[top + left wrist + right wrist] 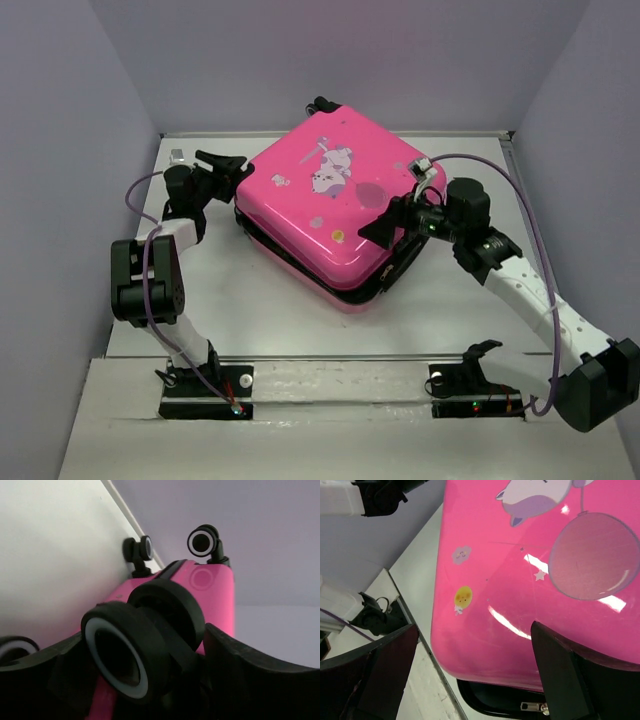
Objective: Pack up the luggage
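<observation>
Hot-pink luggage [335,205] lies flat on the white table [270,310], printed lid up, turned cornerwise between the two arms and towards the table's far side. Along its near edge a black zipper band [345,287] shows under the lid, with a metal zipper pull [532,707] visible in the right wrist view.

The shell looks stiff and glossy, so it is likely to slide under pads pressed on the flat lid. It seems too broad to span. The rim, the corners, the wheels or the pull seem the surer places to take hold. Its weight cannot be judged.

The left claw [228,165] sits at the case's far-left corner with its jaws wide apart, astride a black caster wheel [132,650]. Whether the fingers [260,680] press on that wheel cannot be told.

The right claw [385,222] hangs over the lid's right corner with its jaws spread wide. It holds nothing, and contact with the shell is not clear.
</observation>
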You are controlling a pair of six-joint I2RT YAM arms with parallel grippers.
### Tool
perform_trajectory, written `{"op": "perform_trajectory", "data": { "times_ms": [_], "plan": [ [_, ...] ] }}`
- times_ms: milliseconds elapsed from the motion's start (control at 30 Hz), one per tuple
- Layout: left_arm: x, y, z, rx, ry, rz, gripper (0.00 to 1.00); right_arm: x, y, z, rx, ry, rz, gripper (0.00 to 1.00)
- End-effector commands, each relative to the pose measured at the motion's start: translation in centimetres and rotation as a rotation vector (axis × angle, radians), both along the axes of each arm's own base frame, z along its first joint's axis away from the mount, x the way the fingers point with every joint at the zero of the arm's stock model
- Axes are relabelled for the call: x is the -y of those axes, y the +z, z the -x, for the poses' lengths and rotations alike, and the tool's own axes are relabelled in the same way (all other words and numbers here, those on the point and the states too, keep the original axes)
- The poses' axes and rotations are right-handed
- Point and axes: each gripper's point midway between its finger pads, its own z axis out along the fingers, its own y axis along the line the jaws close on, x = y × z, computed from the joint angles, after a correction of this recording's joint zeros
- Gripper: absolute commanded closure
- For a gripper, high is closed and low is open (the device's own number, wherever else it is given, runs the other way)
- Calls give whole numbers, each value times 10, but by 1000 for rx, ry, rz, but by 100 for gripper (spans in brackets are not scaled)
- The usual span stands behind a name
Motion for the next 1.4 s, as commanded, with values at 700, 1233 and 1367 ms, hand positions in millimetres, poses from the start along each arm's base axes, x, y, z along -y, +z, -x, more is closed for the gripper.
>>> {"op": "perform_trajectory", "data": {
  "times_ms": [700, 1233, 1367],
  "plan": [
    [53, 223, 67, 318, -163, -3, 94, 141, -139, 5, -259, -921, 61, 48],
    [2, 68, 73, 64, -13, -137, 92, 86, -147, -8, -193, -625, 30, 59],
    [-16, 58, 50, 26, 55, -207, 56, 80, -144, -19, -179, -612, 28, 59]
  ]
}}
